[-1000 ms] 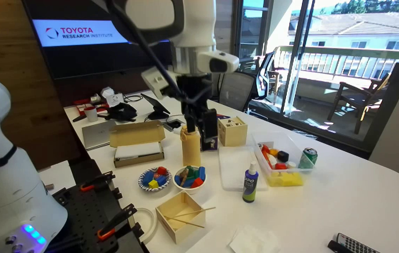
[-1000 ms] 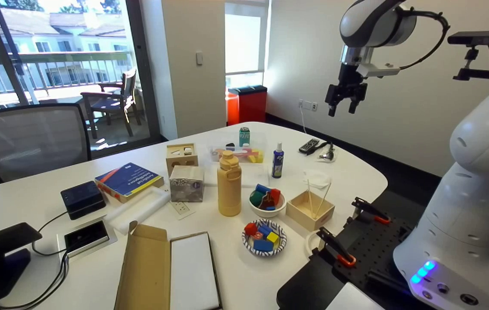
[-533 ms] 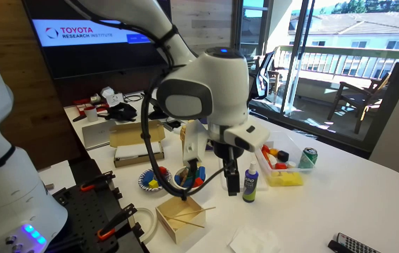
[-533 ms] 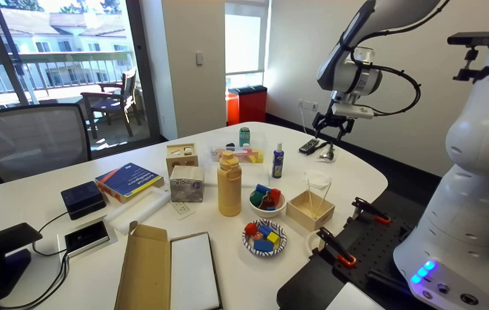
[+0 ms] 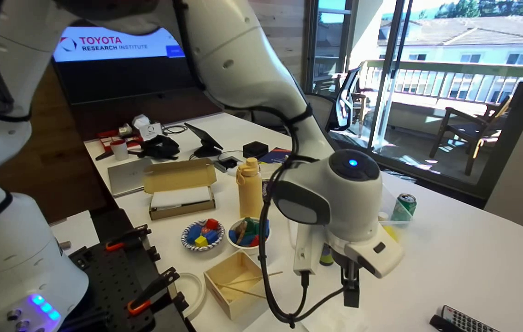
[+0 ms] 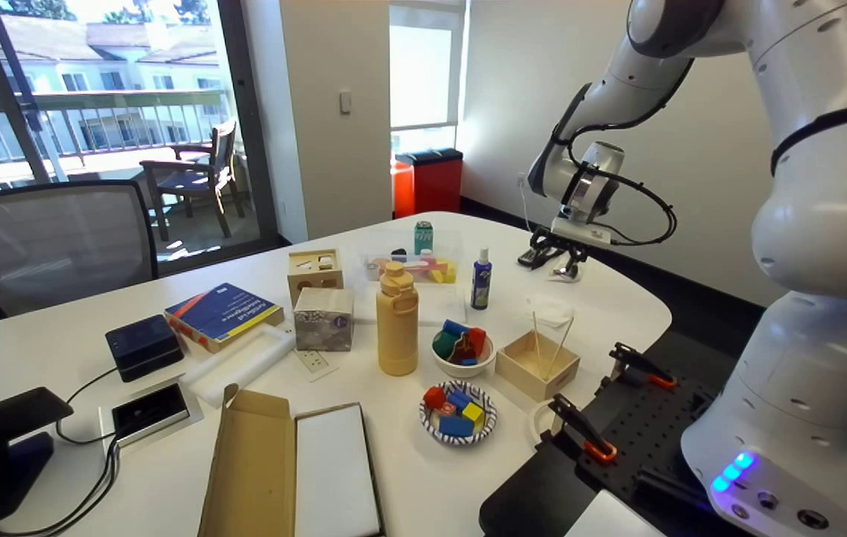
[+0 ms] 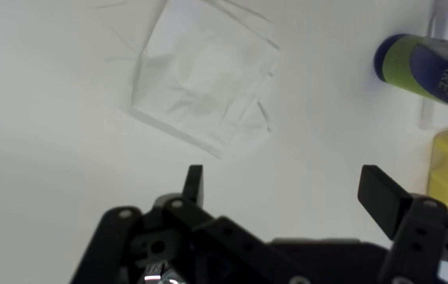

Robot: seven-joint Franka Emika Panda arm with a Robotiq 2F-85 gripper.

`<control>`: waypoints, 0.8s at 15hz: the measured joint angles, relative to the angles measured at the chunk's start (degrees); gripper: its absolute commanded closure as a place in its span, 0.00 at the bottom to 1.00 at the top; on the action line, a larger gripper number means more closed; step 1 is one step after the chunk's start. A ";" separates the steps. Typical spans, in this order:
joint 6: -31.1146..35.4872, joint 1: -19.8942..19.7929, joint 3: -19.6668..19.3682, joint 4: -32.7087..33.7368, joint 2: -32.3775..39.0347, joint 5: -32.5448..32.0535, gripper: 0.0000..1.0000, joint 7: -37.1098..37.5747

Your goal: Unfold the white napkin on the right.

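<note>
The white napkin (image 7: 208, 75) lies folded and slightly creased on the white table, with thin layered edges on one side. It also shows in an exterior view (image 6: 554, 311) behind the wooden box, and in an exterior view (image 5: 335, 319) at the bottom edge, partly hidden by the gripper and cables. My gripper (image 7: 281, 173) is open and empty above the table. In the wrist view the napkin lies ahead of the fingertips, apart from them, nearer the left finger. The gripper also shows in an exterior view (image 6: 554, 261), above the table near the remote.
A blue-green spray bottle (image 7: 425, 71) stands near the napkin. An open wooden box (image 6: 539, 365) with two sticks sits beside it. A remote (image 5: 466, 319) lies near the table edge. A clear bin (image 5: 399, 221), a can (image 5: 404, 207) and two bowls (image 6: 463, 365) stand farther off.
The arm has swung out over the table and come down from high up, bringing the open gripper near the napkin. The napkin and other objects have not moved.
</note>
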 measured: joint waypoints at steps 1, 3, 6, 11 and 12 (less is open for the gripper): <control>0.00 -0.91 0.44 2.80 3.21 -1.05 0.00 1.57; -0.11 -1.77 0.46 6.98 8.27 -3.98 0.00 5.61; -0.45 -2.10 -0.06 11.23 13.49 -8.58 0.00 12.21; -1.08 -2.16 -0.61 15.08 17.48 -13.88 0.00 20.52; -1.25 -2.15 -0.60 15.61 18.09 -14.44 0.00 21.46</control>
